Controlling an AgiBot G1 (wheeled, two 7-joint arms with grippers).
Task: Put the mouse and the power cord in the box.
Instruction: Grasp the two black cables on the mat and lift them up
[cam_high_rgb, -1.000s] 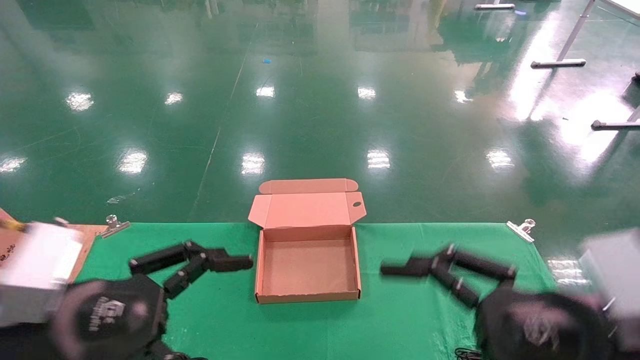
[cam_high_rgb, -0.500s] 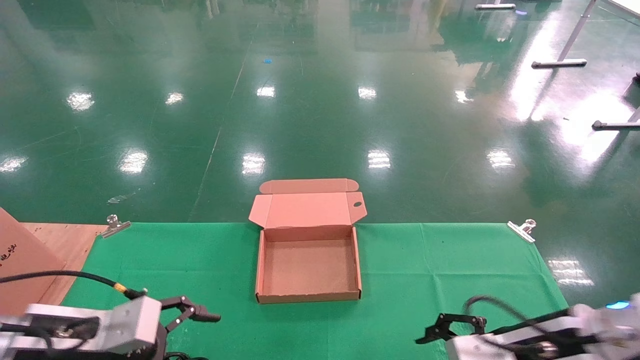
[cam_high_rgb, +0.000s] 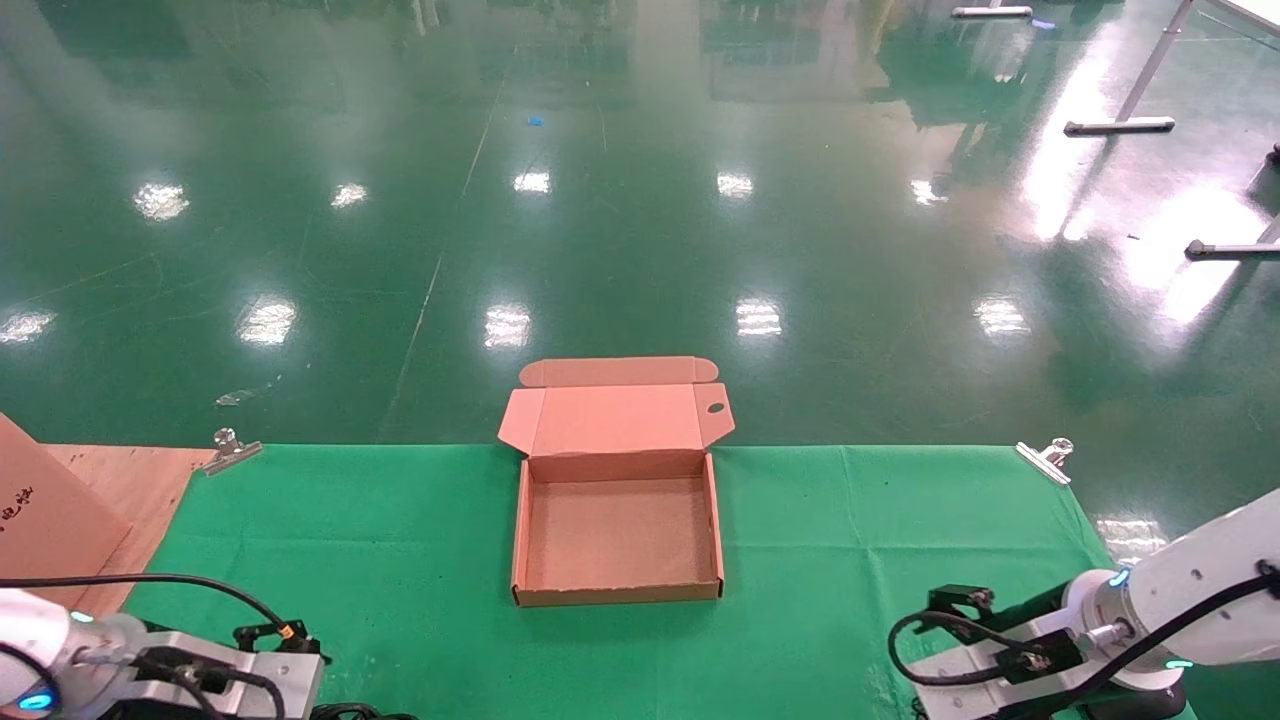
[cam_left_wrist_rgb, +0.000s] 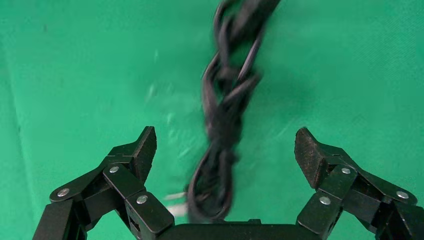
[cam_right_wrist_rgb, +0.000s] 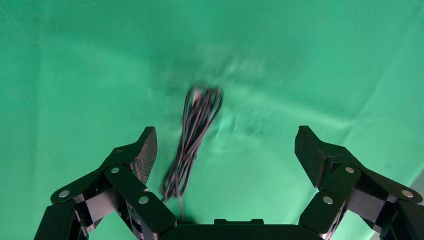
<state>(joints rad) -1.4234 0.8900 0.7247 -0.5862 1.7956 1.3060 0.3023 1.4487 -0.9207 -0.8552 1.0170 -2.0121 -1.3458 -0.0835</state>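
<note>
The box (cam_high_rgb: 520, 540) lies open and empty at the middle of the green cloth, its lid folded back past the far edge. At the near left corner, my left gripper (cam_left_wrist_rgb: 225, 150) hangs open over the power cord (cam_left_wrist_rgb: 222, 125), a thick black bundle lying between the spread fingers on the cloth. My right gripper (cam_right_wrist_rgb: 225, 150), at the near right corner, is open too, above a thin black cable coil (cam_right_wrist_rgb: 192, 140) that lies close to one finger. The mouse is out of view. In the head view the box, part of the power cord, the left arm (cam_high_rgb: 200, 680) and right arm (cam_high_rgb: 1000, 660) show.
A large cardboard piece with dark marks (cam_high_rgb: 45, 520) leans on a wooden board (cam_high_rgb: 140, 470) at the left. Metal clips (cam_high_rgb: 228, 450) (cam_high_rgb: 1045, 458) pin the green cloth (cam_high_rgb: 860, 540) at the table's far corners. Beyond is shiny green floor.
Both arms have pulled back from beside the box to the near corners and turned downward. Their fingers have left the head view.
</note>
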